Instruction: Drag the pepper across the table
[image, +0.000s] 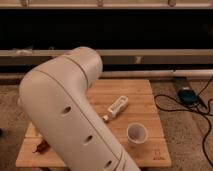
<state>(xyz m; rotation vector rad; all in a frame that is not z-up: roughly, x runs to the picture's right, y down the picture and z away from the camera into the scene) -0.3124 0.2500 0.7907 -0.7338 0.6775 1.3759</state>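
Camera view: the only view. The big white arm (65, 115) fills the left and centre, its link slanting down over the near-left part of the counter (135, 92).

End effector: not visible. It is presumably behind or below that link, on the left side. I cannot tell how far open it is or whether it has hold of anything.

The pepper (41, 146) lies at the near-left edge of the counter. Only a dark-red sliver pokes out from beside the arm; the rest is covered. I cannot tell whether anything is touching it.

Judgement: the arm is bent low over that corner because the pepper is there, and a drag needs the tool down at counter level. This looks like the approach or the start of contact, with the drag not evidently done.

Other items:
- A white bottle (116, 107) lies on its side mid-counter.
- A white cup (136, 134) stands upright near the front, just apart from the bottle.
- Both sit right of the arm, so a rightward drag could bump them.
- There is a logo mark (159, 158) at the near-right corner.
- Cables (200, 107) and a blue device (187, 95) lie on the floor to the right, off the counter.
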